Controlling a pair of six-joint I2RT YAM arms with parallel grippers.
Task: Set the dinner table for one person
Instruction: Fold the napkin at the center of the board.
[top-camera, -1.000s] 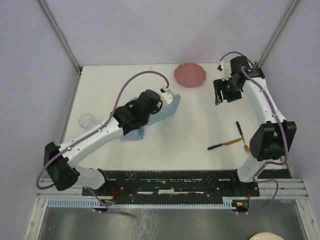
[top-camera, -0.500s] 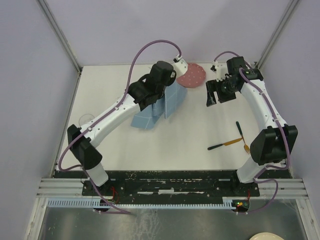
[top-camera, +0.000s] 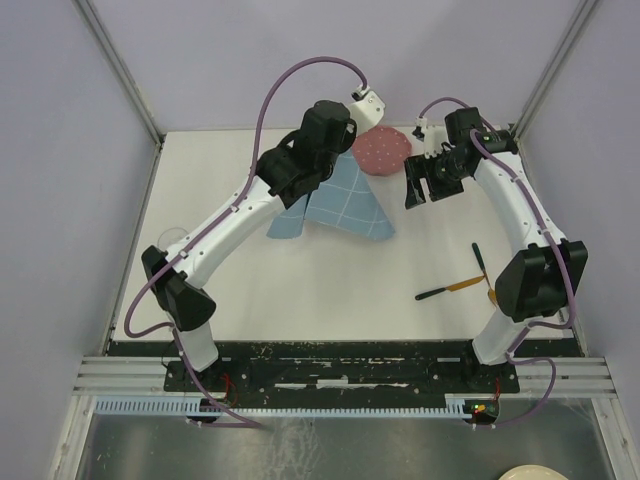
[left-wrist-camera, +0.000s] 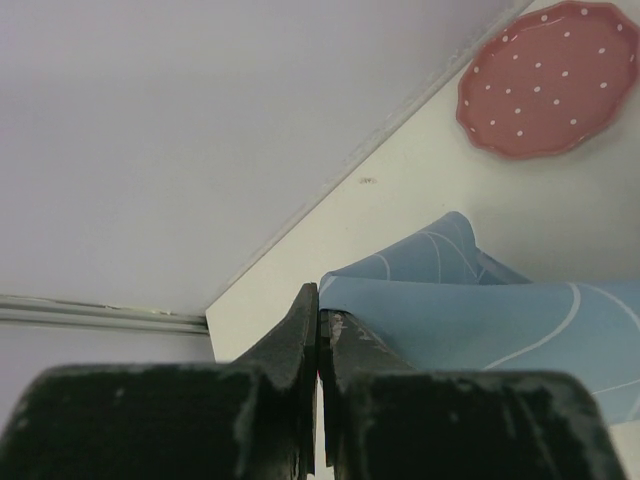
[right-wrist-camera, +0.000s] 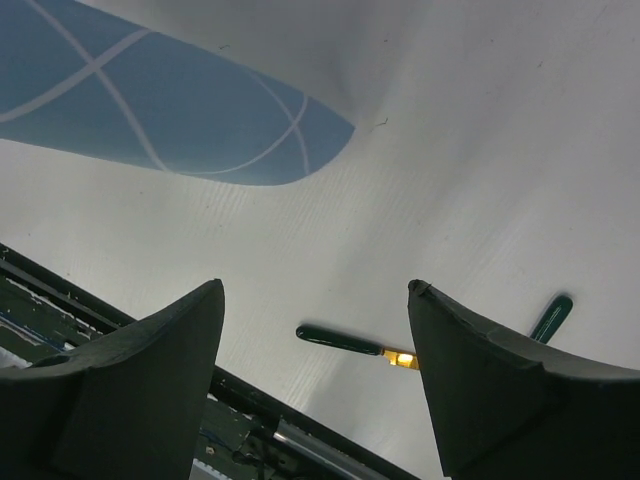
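Pinching the placemat by one edge, the left gripper is clamped shut and drapes the cloth onto the table, which spans the whole workspace below, presumably to spread it flat. Empty and spread wide, the right gripper hangs near the plate, judged ready to assist.

Soft, even overhead light, white desk bright and matte, faint soft-edged shadows, overhead view sharp edge to edge, left claw dark and blurred up close, right claw near silhouette.
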